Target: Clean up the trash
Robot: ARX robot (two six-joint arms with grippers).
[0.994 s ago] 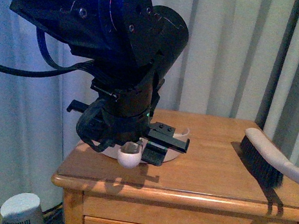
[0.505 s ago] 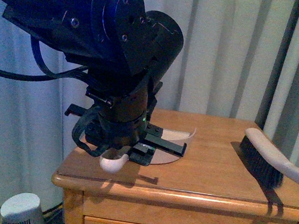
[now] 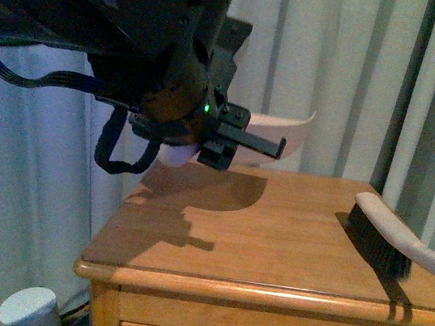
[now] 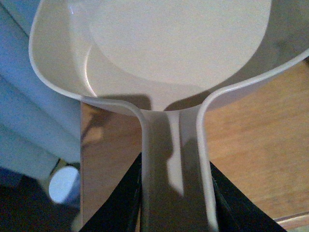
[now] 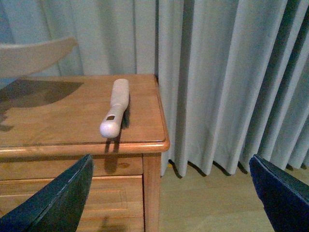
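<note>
Grey curtains (image 3: 338,66) hang behind a wooden table (image 3: 272,237). Low on the left stands a white tub (image 3: 30,307), maybe a bin. Upper left, the left gripper (image 4: 176,164) is clamped on the dustpan (image 4: 178,38) handle, high over the table. The trash is not in sight; it may be in the pan. A brush (image 3: 387,233) lies at the right. The right gripper (image 5: 170,162) is spread apart, holding nothing. Next comes the dumping, I think: carry the pan level, then tip it.

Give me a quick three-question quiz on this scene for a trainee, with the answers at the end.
1. Fill in: seen from the front, the brush lies on the nightstand's ____ side.
2. True or false: the dustpan rests flat on the nightstand.
3. The left hand grips: A the brush, B the dustpan's handle, C nothing.
Key: 1 right; 2 false, it is held up off the wood; 3 B.
</note>
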